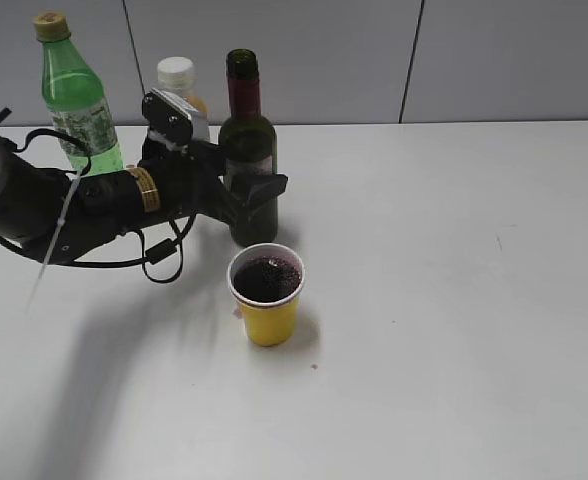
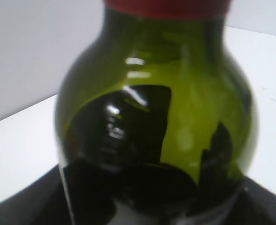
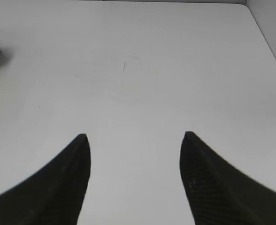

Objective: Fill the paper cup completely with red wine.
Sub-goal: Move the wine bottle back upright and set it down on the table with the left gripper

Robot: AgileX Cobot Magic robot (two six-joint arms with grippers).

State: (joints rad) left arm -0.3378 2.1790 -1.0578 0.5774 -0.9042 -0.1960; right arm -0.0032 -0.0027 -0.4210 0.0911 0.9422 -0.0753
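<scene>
The yellow paper cup point(image 1: 267, 320) stands at the table's middle front, holding dark red wine point(image 1: 266, 279) up close to its white rim. Just behind it the dark glass wine bottle point(image 1: 244, 125) stands upright and uncapped, with maroon foil on its neck. My left gripper point(image 1: 254, 195) reaches in from the left and is shut on the bottle's body. In the left wrist view the bottle point(image 2: 175, 93) fills the frame, green glass above dark liquid, and the jaws show only as dark shapes at the bottom corners. My right gripper point(image 3: 134, 136) hangs open over bare table, holding nothing.
A green plastic soda bottle point(image 1: 77, 100) and a white-capped orange juice bottle point(image 1: 179, 78) stand at the back left, behind my left arm. A few small wine drops lie by the cup's foot point(image 1: 313, 366). The white table point(image 1: 454, 300) stretches to the right.
</scene>
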